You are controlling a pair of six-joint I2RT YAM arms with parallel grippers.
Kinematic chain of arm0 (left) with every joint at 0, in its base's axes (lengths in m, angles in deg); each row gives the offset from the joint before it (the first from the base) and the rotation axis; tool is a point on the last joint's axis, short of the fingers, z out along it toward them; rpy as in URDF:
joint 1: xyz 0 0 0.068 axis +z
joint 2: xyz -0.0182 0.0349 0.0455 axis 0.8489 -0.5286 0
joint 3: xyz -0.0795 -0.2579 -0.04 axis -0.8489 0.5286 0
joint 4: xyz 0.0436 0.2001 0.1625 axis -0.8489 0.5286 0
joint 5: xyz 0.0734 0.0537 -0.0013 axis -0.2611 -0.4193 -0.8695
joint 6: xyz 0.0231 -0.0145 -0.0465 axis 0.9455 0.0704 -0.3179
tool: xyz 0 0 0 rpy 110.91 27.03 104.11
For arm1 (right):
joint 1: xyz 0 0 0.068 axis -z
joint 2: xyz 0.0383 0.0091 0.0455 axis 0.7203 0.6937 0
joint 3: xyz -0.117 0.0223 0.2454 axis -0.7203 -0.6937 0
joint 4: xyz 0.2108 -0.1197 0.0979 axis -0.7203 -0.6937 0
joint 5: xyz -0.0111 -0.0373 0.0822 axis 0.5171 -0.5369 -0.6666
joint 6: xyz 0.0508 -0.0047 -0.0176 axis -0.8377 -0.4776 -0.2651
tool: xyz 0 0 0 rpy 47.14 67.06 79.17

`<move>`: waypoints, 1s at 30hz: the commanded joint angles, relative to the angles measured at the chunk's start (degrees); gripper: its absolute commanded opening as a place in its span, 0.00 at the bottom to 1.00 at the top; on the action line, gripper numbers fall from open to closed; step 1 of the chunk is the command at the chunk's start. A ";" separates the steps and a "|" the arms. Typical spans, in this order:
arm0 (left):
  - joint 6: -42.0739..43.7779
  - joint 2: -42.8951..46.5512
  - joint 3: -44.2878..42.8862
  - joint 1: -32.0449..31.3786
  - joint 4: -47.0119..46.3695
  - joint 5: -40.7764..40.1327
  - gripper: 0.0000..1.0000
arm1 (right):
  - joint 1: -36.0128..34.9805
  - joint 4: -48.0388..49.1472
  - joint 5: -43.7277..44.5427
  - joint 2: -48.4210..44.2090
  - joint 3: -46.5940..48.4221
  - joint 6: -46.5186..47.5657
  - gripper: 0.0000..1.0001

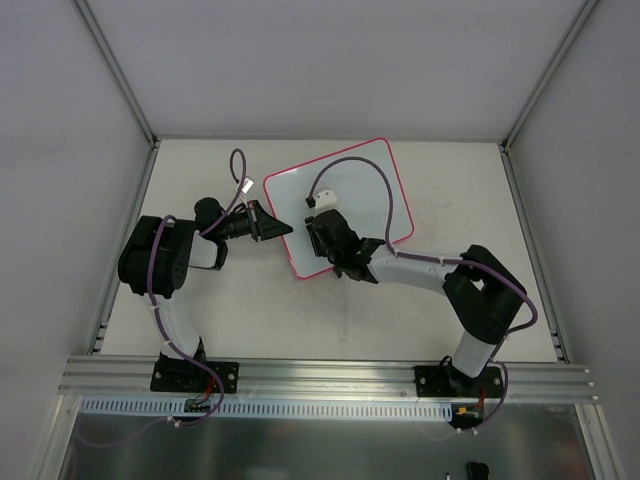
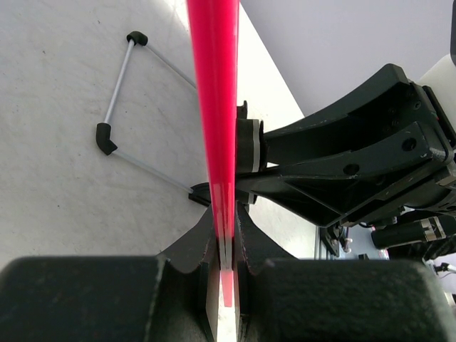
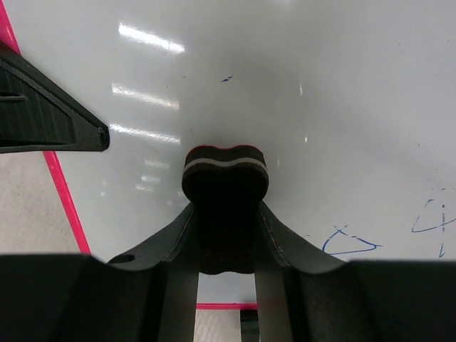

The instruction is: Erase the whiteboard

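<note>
Whiteboard [image 1: 355, 190], glossy white, pink-framed, being gripped.
L gripper [image 2: 226, 246] clamping its 9 o'clock edge; R gripper [image 3: 225, 214] squeezing black foam eraser [image 3: 225, 174].

Glossy white rectangular board [image 1: 355, 200], rounded corners, thin pink-red frame [image 3: 64, 199]. Lies toward the far edge of the tabletop [image 1: 250, 310], about mid-width, turned askew to the table's sides. Surface mostly clean; faint blue scribbles [image 3: 347, 242] show on one part. Thin wire stand with black tips [image 2: 105, 137] on its underside.
</note>
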State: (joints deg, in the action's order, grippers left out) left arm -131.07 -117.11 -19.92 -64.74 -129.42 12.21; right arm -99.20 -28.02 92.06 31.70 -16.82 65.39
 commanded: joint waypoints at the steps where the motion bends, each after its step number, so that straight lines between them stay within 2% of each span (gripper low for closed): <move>1: 2.53 1.79 0.03 -0.82 -22.86 4.21 0.00 | 0.91 0.84 -1.28 1.60 -2.80 -2.42 0.00; 12: 2.53 1.88 0.03 -0.82 -22.86 4.21 0.00 | 14.79 4.79 -3.29 -5.17 -9.84 -2.42 0.00; 19: 2.53 1.88 0.03 -0.82 -22.86 4.21 0.00 | 24.27 8.83 -2.68 -6.93 -13.09 -1.01 0.00; 25: 2.53 1.70 -0.14 -0.82 -22.86 4.12 0.00 | 31.92 10.68 -5.75 -6.93 -14.76 -2.85 0.00; 30: 2.53 1.70 -0.14 -0.82 -22.86 4.21 0.00 | 33.88 11.03 -8.56 -6.93 -14.68 -4.70 0.00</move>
State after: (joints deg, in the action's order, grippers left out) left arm -131.40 -117.07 -19.92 -65.25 -130.31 12.69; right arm -65.78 -17.20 83.63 23.66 -30.80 61.54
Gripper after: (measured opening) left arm 0.058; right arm 0.333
